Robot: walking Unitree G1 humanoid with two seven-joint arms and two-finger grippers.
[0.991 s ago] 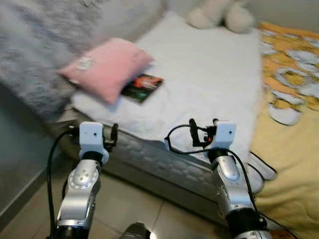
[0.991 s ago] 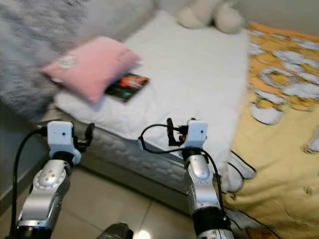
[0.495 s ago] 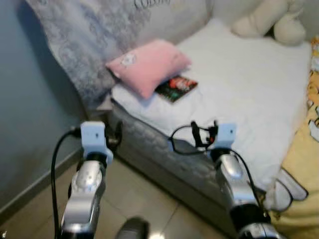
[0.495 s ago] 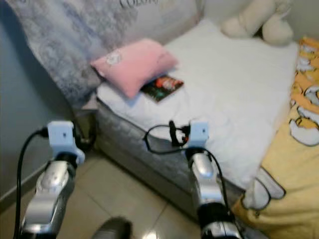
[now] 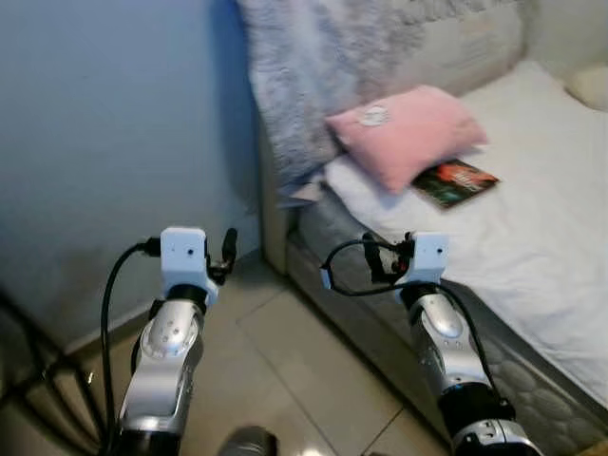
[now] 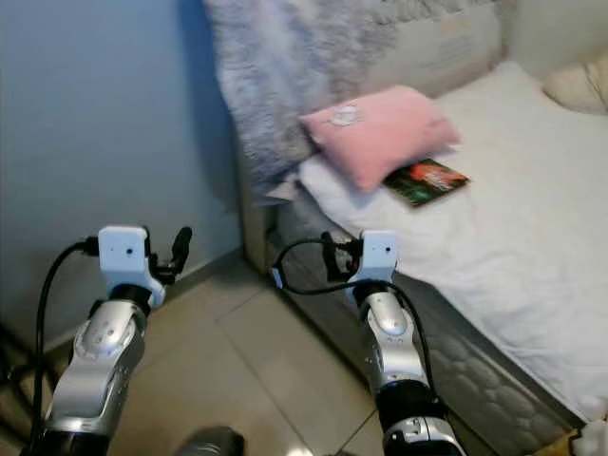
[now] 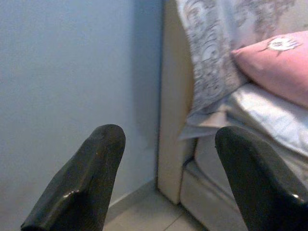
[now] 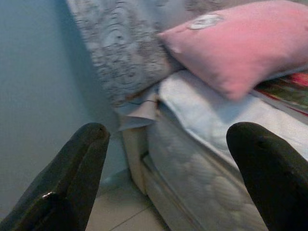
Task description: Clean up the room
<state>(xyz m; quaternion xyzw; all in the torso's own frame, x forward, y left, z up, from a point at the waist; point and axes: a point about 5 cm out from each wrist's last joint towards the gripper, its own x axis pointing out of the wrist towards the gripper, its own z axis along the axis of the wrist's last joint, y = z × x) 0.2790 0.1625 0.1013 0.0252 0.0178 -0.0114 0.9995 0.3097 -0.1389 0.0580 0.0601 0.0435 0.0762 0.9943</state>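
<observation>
Your left claw (image 7: 166,185) and right claw (image 8: 163,180) hover spread and empty, likely readied while you approach. The soft pink square pillow (image 5: 407,131) overlaps the dark glossy book (image 5: 455,181) on the white-sheeted bed (image 5: 541,247).

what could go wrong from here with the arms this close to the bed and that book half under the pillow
1. The right gripper is held open beside the mattress edge; a turn or step could likely knock it against the bed.
2. The book lies partly tucked under the pink pillow, so pulling it out might drag the pillow off the white sheet.
3. The black cable looping off the left arm could snag while walking beside the wall.
</observation>
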